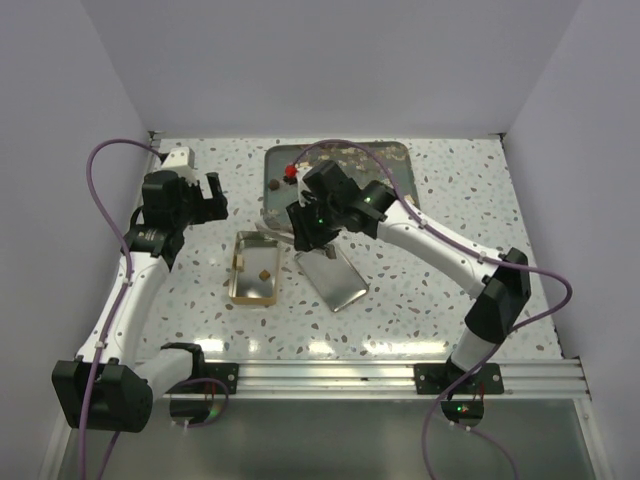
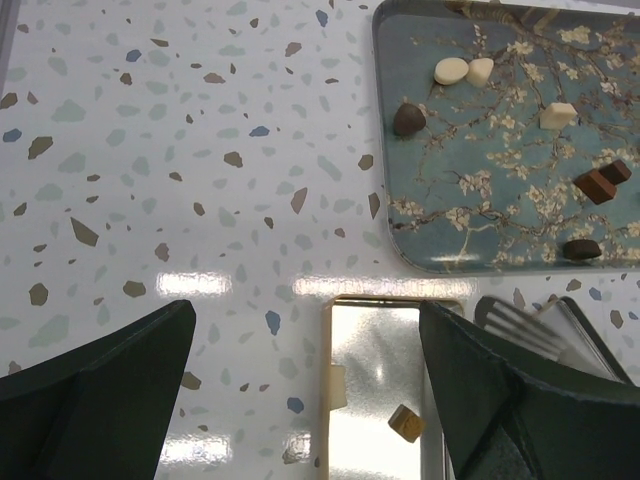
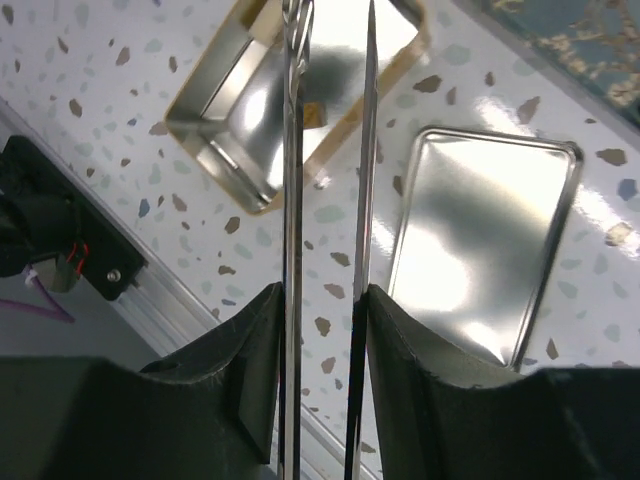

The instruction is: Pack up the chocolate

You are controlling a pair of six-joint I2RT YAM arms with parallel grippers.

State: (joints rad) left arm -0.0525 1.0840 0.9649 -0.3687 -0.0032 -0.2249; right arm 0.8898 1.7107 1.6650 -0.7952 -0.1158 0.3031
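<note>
Left gripper (image 2: 308, 330), fingers (image 2: 100, 390) spread wide, hangs behind and to the left of the gold tin (image 2: 375, 350), which appears between the fingertips. In it are two pieces of chocolate (image 2: 405, 423), one tan, one cream. More pieces lie scattered on the teal tray (image 2: 470, 240), beyond the fingertips to the right. Right gripper (image 3: 325, 300) pinches metal tongs (image 3: 292, 150), whose blades run past its fingertips across the tin. The lid (image 3: 490, 250) lies just right of them.

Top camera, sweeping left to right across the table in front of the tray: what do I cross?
Going right: left gripper, open → gold tin with two chocolates inside → flat silver lid. The right gripper, holding tongs, overlaps tin and lid, so it is left out.
</note>
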